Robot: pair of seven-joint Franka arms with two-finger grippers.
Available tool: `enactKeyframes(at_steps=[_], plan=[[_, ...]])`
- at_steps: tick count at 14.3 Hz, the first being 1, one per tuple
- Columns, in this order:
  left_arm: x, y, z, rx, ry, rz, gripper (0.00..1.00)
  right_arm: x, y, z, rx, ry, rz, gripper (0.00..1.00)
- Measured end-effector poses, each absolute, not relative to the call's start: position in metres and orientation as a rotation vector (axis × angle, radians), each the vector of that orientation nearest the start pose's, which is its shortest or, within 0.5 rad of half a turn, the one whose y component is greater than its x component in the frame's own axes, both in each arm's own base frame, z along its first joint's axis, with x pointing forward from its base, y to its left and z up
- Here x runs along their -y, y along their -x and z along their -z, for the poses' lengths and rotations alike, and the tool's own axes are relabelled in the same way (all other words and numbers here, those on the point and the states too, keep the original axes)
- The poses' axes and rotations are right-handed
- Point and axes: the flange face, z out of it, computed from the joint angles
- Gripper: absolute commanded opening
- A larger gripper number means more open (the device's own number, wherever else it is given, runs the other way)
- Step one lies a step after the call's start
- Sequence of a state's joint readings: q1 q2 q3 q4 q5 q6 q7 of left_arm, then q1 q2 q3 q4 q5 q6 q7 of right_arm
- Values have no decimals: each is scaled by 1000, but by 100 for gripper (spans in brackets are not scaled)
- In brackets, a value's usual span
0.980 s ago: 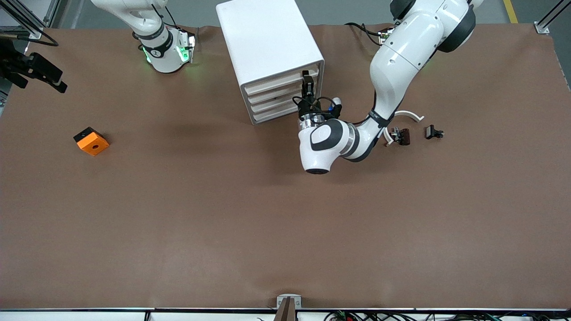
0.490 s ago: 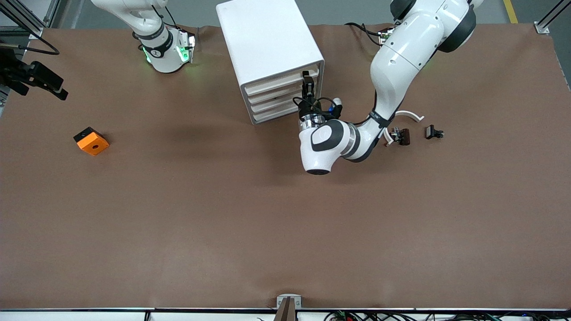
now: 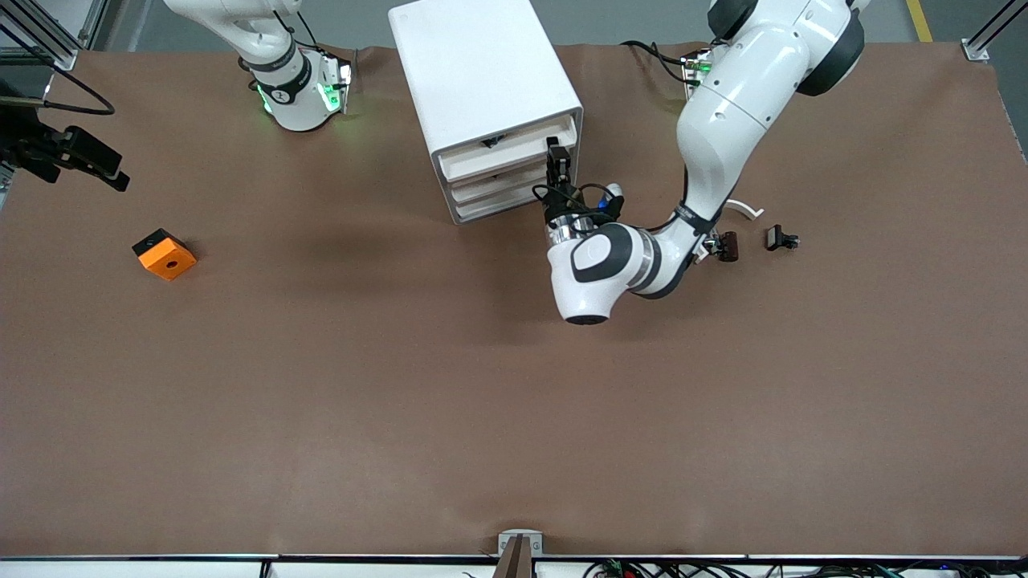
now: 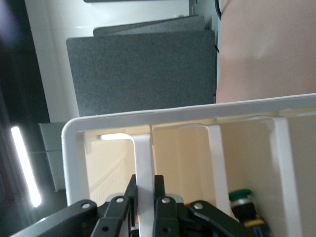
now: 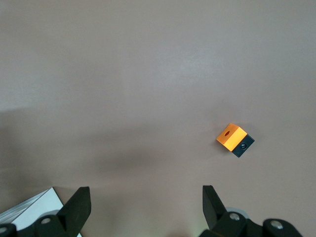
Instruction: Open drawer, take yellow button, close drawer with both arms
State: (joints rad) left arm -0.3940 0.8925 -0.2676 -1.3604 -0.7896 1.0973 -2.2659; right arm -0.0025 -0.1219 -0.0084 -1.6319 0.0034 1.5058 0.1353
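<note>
Now the left gripper, upper middle of the front view, is clamped on the front of the drawer, which sits pulled partly out of the cabinet. At the upper left edge, the right gripper waits, spread wide, holding nothing.

A brown surface carries a white cabinet with a cream drawer front, an orange block with a black base, and glossy white arms banded black.
</note>
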Motion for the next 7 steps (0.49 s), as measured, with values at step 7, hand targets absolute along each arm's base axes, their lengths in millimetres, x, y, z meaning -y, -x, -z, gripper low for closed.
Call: enactKeyframes(at_steps=[7], plan=[[404,-498,-239,1485,1261,-1389,14,7,-508,-674,-147,3132,51,100]])
